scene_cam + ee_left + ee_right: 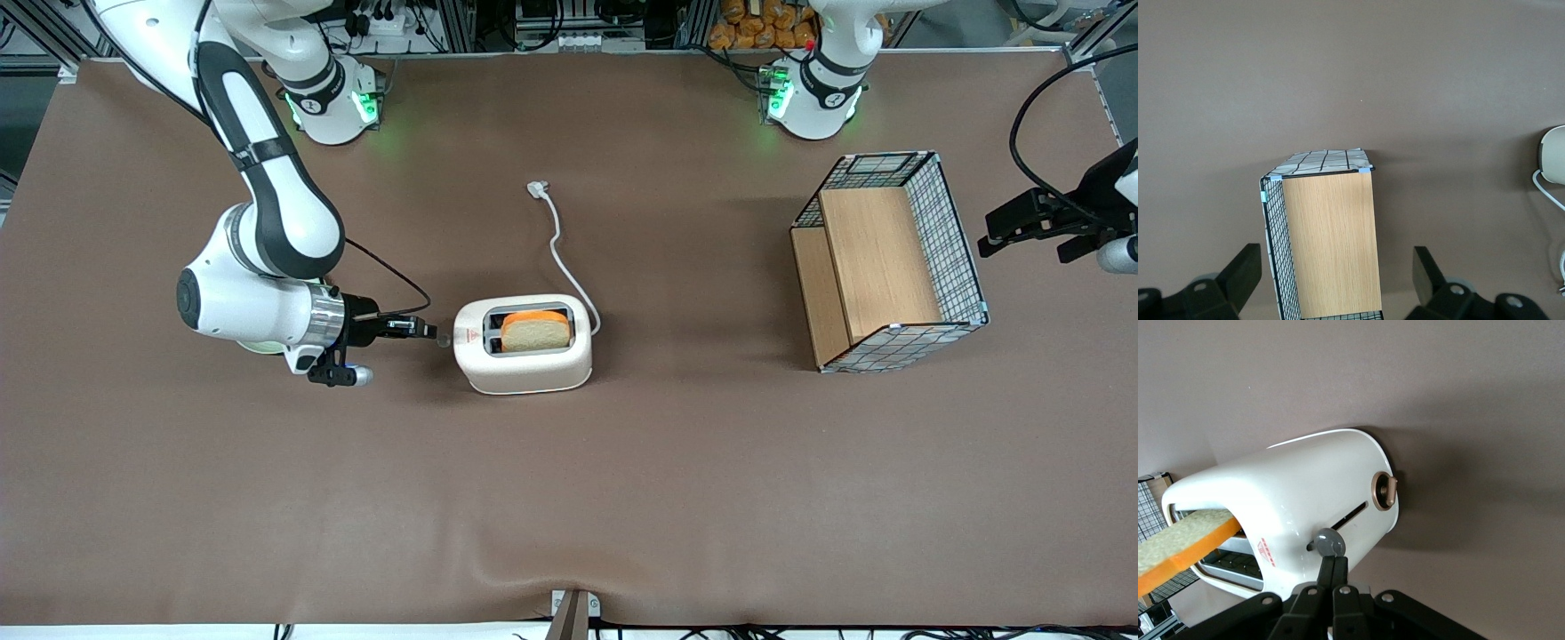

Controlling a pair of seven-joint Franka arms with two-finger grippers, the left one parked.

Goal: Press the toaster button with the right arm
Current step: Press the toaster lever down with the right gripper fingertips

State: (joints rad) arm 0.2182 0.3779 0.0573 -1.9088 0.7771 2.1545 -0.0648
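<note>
closed, the tool (1333, 568) has its fingertips touching the toaster button (1328, 541) on the toaster (1298, 497) end face.

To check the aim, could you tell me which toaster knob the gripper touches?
The grey button: the shut gripper meets it, while the bronze dial stands apart.

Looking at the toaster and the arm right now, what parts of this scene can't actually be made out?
- Contact: in the right wrist view the shut end effector sits at the toaster button; whether it is pressing cannot be told.
- Toaster button in the front view: too small, mostly hidden by the end effector.
- Toaster in the left wrist view: cut off by the frame edge.
- Second slot: too dark to show whether it holds anything besides the bread slice.
</note>
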